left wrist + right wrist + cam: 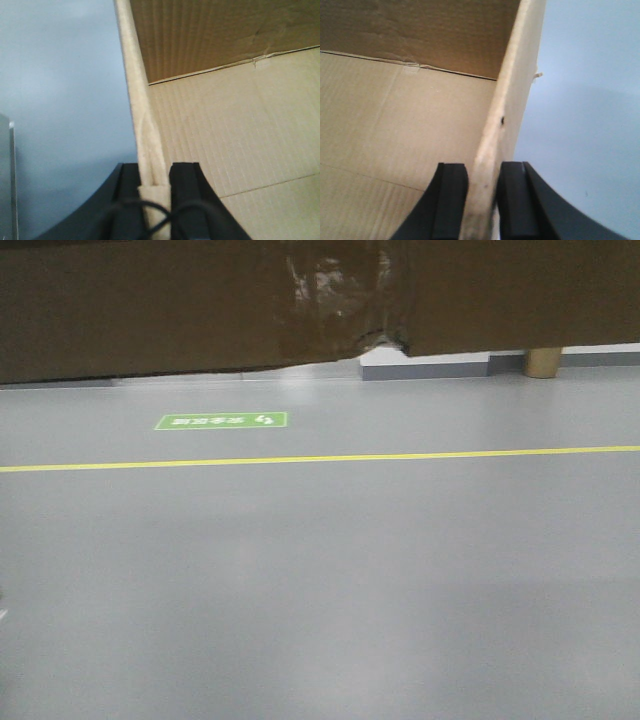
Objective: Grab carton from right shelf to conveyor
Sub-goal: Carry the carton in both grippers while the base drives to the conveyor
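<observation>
Front view: one carton (pixel 150 310) hangs across the top, above the floor (pixel 320 590); one yellow line (pixel 320 458), one green sign (pixel 221 421); no shelf or conveyor shows, so this looks like the carry step; left wrist view: the left hand (pixel 155 182) is clamped on the carton's left wall; right wrist view: the right hand (pixel 482 182) is clamped on its right wall; two hands; next, both must travel level together to the conveyor.

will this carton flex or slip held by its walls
Likely light: no contents show inside the carton. Left gripper and right gripper each pinch one thin corrugated wall, so it may bow. Rough cardboard probably won't slip.
</observation>
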Action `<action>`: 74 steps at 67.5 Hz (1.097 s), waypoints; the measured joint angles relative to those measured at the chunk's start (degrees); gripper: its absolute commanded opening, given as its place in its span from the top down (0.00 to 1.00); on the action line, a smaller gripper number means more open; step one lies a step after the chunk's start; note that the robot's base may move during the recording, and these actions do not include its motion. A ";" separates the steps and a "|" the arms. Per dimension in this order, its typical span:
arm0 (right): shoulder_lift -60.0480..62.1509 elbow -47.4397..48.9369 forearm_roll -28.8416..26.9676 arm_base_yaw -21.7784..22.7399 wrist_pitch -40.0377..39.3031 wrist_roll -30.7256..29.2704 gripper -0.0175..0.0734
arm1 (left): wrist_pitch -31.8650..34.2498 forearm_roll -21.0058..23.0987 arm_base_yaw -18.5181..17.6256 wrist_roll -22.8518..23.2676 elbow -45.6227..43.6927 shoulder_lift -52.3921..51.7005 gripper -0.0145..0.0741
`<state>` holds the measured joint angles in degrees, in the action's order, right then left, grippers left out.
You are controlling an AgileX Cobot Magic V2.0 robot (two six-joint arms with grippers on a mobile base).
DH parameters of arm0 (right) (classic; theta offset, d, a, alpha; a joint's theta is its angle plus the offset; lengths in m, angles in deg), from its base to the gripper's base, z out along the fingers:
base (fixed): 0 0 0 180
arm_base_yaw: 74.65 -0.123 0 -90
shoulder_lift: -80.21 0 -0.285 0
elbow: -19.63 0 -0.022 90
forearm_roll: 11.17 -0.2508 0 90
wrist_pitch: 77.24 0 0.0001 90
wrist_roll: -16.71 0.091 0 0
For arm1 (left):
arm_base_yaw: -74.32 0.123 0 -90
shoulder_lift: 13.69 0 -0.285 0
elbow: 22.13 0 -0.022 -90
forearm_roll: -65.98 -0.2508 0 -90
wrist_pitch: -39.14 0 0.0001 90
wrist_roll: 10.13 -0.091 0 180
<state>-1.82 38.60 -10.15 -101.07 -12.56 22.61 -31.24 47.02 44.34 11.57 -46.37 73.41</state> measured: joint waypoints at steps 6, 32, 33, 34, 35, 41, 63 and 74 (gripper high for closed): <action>0.00 0.00 -0.12 0.00 -0.11 0.00 0.88 | 0.00 -0.37 0.00 0.00 0.00 0.00 0.86; 0.00 0.00 -0.24 0.00 -0.80 0.10 0.88 | 0.10 -0.95 0.00 0.00 0.00 0.00 0.86; 0.00 0.00 -0.24 0.00 -0.80 0.10 0.88 | 0.10 -0.95 0.00 0.00 0.00 0.00 0.86; 0.00 0.00 -0.24 0.00 -0.80 0.10 0.88 | 0.10 -0.95 0.00 0.00 0.00 0.00 0.86; 0.00 0.00 -0.24 0.00 -0.80 0.10 0.88 | 0.10 -0.95 0.00 0.00 0.00 0.00 0.86; 0.00 0.00 -0.24 0.00 -0.80 0.10 0.88 | 0.10 -0.95 0.00 0.00 0.00 0.00 0.86; 0.00 0.00 -0.24 0.00 -0.90 0.10 0.88 | 0.22 -1.08 0.00 0.11 0.00 0.00 0.86; 0.00 0.00 -0.24 0.00 -0.90 0.10 0.88 | 0.22 -1.08 0.00 0.11 0.00 0.00 0.86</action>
<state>-1.82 38.60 -10.38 -101.07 -13.46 22.71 -31.02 45.94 44.34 11.68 -46.37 73.41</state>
